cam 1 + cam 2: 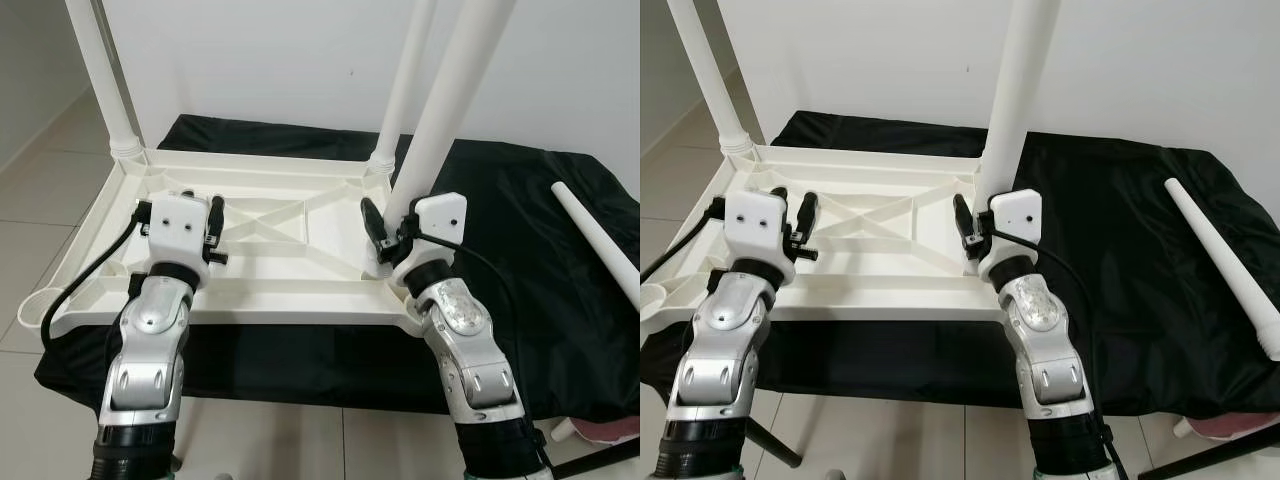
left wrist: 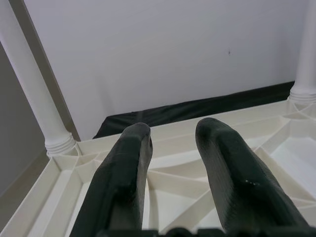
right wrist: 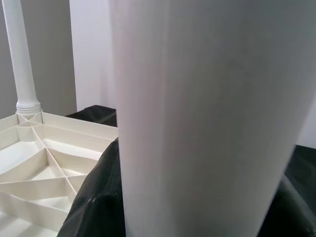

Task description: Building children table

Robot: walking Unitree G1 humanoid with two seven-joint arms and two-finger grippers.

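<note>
Nearest us, our two silver arms reach forward over the near edge of the upturned white tabletop (image 1: 260, 290), which lies ribbed side up on a black cloth (image 1: 520, 260) at 12 o'clock.

Right gripper (image 1: 392, 232), at 1 o'clock: jaws grasping the near-right leg (image 1: 455, 90) low on its shaft, just above the corner socket. That leg stands upright and tapers as it rises. In the right wrist view the white shaft (image 3: 207, 118) sits between the black fingers (image 3: 94, 207).

Left gripper (image 1: 214, 232), at 11 o'clock: jaws released and grasping nothing, hovering over the ribbed underside near the left side. Left wrist view shows both fingers (image 2: 123, 182) apart, with ribs visible between them.

Farther back: a far-left leg (image 1: 105, 75) at 10 o'clock and a far-right leg (image 1: 405, 85) at 12 o'clock, both upright in their corner sockets.

At 3 o'clock, a loose leg (image 1: 600, 240) lies on the cloth, well apart from the tabletop.

Beyond, a white wall (image 1: 280, 60).
</note>
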